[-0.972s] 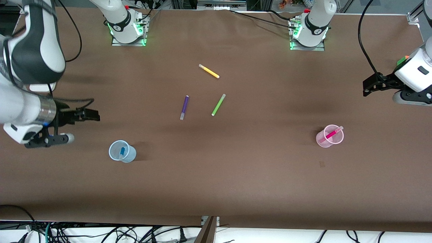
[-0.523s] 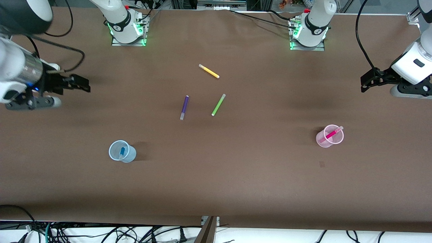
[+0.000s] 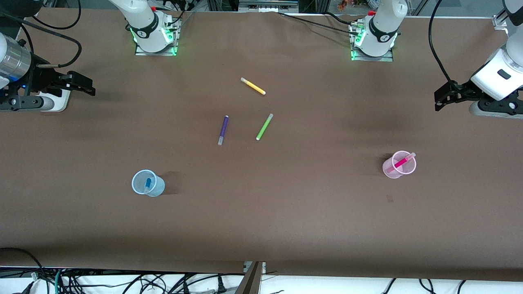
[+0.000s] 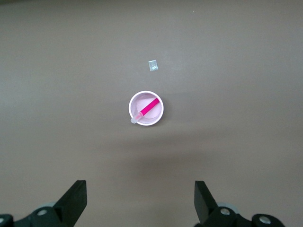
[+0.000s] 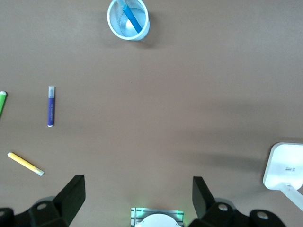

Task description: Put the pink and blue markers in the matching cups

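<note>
Pink marker [image 3: 401,162] stands tilted inside the light pink cup [image 3: 391,170], pale cap resting over the rim; the left wrist view [image 4: 149,107] confirms it lies diagonally across the cup mouth [image 4: 159,116]. Cup sits toward the left arm's end of the table, nearer to the front camera than the loose markers.

Blue marker [image 3: 147,183] is inside the light blue cup [image 3: 158,187], toward the right arm's end; the right wrist view shows it leaning against the cup wall [image 5: 133,19], cup [image 5: 115,26] upright.

Three loose markers lie flat mid-table, apart from one another: purple marker [image 3: 222,130], green marker [image 3: 264,127] beside it, yellow marker [image 3: 253,86] closer to the bases.

Left gripper [image 3: 439,98] is raised over the table at the left arm's end, fingers spread apart, holding nothing. Right gripper [image 3: 83,85] is raised over the right arm's end, fingers apart, empty. Brown table cover [image 3: 286,212].
</note>
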`<state>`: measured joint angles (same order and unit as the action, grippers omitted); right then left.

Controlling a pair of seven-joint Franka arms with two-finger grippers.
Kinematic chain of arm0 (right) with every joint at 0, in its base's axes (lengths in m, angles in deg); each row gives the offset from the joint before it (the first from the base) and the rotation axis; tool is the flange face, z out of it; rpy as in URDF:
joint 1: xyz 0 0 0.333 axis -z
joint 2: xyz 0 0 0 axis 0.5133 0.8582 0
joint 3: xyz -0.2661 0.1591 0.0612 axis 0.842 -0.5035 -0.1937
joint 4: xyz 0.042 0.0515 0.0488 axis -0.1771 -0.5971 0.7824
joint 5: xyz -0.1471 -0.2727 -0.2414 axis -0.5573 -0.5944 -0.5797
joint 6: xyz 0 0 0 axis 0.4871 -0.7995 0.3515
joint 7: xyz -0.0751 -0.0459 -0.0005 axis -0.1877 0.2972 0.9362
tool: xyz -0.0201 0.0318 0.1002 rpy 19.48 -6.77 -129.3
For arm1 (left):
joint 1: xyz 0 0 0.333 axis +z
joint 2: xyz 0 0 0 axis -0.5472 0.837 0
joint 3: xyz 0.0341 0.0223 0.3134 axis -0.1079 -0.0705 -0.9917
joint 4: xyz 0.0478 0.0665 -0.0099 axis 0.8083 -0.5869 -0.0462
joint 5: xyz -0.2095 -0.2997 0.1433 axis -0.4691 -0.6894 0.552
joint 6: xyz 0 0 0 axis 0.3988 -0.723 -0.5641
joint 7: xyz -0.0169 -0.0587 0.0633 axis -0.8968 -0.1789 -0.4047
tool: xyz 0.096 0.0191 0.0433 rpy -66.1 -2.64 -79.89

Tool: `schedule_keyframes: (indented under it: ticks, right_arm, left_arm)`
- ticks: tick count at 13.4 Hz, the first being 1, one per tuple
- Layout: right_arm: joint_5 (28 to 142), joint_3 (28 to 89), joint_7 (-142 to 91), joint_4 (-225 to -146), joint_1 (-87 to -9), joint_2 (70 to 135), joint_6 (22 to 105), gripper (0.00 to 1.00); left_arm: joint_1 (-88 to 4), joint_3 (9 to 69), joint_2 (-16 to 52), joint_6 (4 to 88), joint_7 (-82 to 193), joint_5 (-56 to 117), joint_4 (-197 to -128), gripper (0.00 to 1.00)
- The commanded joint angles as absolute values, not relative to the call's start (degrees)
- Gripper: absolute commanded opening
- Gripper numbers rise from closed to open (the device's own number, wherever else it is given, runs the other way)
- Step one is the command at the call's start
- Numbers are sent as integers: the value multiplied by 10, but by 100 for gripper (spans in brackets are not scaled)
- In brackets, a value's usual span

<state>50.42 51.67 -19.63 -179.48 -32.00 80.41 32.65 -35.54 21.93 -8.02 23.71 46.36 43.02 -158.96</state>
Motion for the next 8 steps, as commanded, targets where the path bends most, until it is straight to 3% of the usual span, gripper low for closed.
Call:
schedule_keyframes:
  ticks: [1, 8]
  right_arm:
    - [493, 513, -192, -1770, -316, 817, 307, 100]
    - [485, 513, -192, -1765, -318, 819, 309, 100]
  left_arm:
    - [-362, 217, -91, 242, 467, 421, -1597, 100]
    - [-361, 217, -90, 238, 465, 419, -1592, 100]
